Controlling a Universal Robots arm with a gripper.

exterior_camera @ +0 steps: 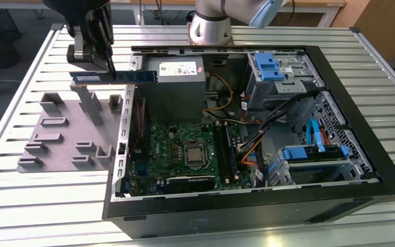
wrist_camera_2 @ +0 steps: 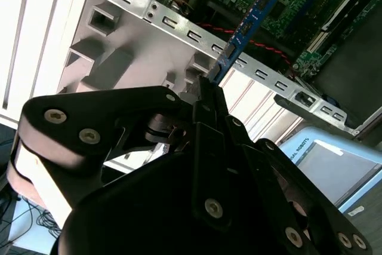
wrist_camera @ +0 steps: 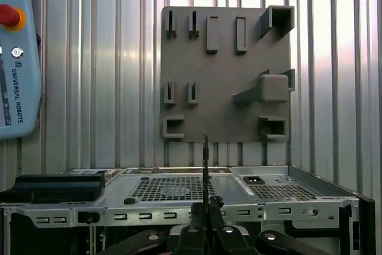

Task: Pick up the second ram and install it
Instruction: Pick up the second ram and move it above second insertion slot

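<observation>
Exterior view, ten o'clock: second ram [exterior_camera: 136, 77], a long narrow blue circuit-board stick, is held level in the air, clamped between the closed fingers of the black metal gripper [exterior_camera: 108, 71]. It is positioned over the boundary between the grey plastic slotted tray [exterior_camera: 60, 134], at nine o'clock, and the open black computer case [exterior_camera: 252, 213].

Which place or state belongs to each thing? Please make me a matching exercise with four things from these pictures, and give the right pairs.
Things:
1. second ram
2. grey fixture plate
3. green motherboard
4. grey power supply

Places or states:
A. on the slatted table, outside the computer case
B. on the floor of the open case
C. held in the air by the gripper
D. inside the case, at the end nearest the arm's base

Pairs: 1-C, 2-A, 3-B, 4-D.
</observation>
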